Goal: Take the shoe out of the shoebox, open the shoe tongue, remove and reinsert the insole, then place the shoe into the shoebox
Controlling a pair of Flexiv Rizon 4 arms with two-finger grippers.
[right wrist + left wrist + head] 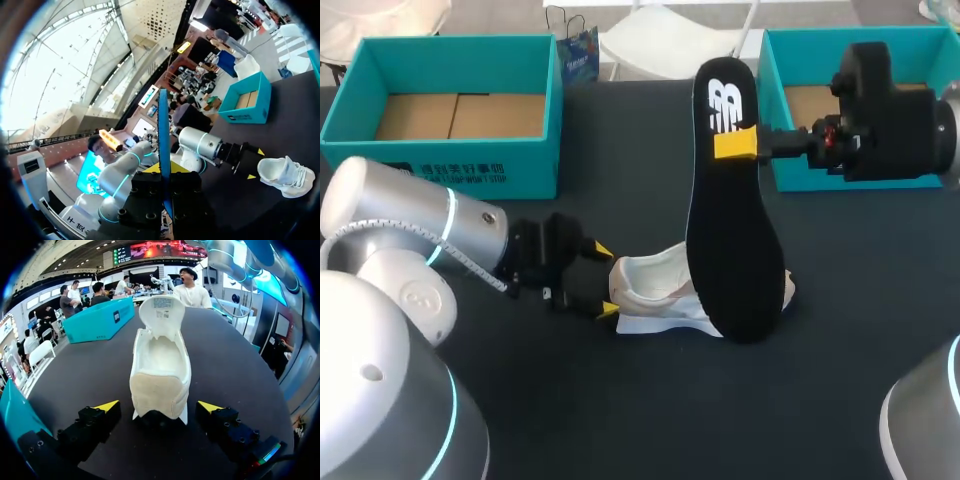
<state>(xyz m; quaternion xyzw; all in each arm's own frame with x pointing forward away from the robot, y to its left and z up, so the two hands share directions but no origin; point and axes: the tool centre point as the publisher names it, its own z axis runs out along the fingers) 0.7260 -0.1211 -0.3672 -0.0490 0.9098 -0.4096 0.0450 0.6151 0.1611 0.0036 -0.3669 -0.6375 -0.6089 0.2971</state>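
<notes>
Shoe [655,285]: on the table, tongue open, heel toward left gripper [605,280].
Insole [730,240]: out, held upright, toe end down at the shoe.
Right gripper [735,143]: clenched on the insole near its heel end.
Left gripper: released, fingers flanking the heel (gaps visible in the wrist view).
Step, likely reinsertion: brace the heel first, then feed the insole in toe-first at a low angle, under the tongue.

Nothing here reads clearly. The black insole [730,230] carries a white logo [724,108] near its upper end. The teal box [535,150] at the far left corner of the table [620,420] has dark characters [448,171] along its front wall, too small to make out. A label [162,303] of tiny print sits on the raised shoe tongue [162,322].
</notes>
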